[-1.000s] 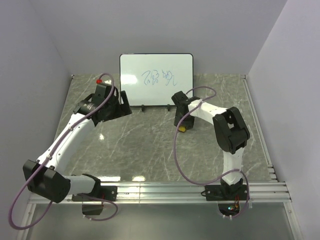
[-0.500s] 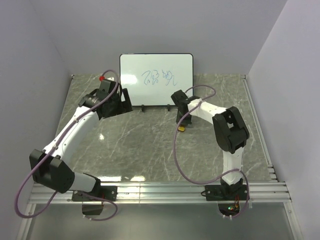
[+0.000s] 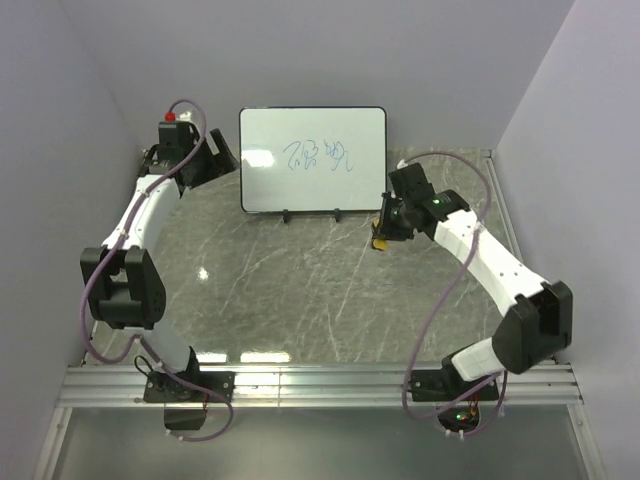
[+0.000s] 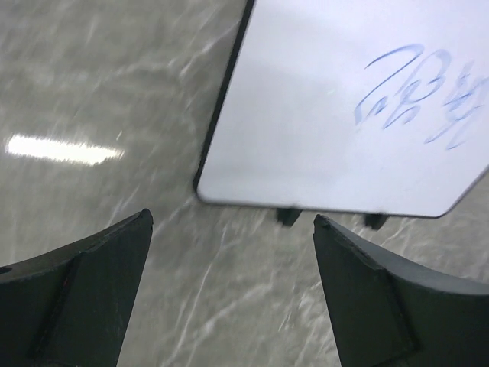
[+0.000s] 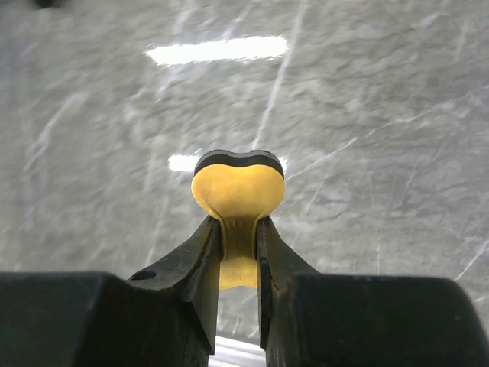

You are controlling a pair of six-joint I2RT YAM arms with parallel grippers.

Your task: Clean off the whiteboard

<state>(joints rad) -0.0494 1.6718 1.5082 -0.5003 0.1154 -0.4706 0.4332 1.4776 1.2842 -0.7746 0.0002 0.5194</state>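
Whiteboard (image 3: pixel 268 182) stands upright at 12 o'clock on the table (image 3: pixel 300 295), bearing blue scribbles (image 3: pixel 320 155). Right gripper (image 5: pixel 238 229), at its 4 o'clock, is clamped on a yellow eraser (image 5: pixel 238 187). Left gripper (image 4: pixel 233 217), fingers apart, is at its 9 o'clock.

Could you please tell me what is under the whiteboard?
Small black feet hold the whiteboard up off the table; whatever stands behind the board is covered.

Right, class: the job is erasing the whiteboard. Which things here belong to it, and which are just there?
Belongs to the job: whiteboard; blue scribbles on it; yellow eraser; right gripper, shut on the eraser; left gripper, open, near the board.
Just there: marble table; metal rail at its near edge; plain walls.
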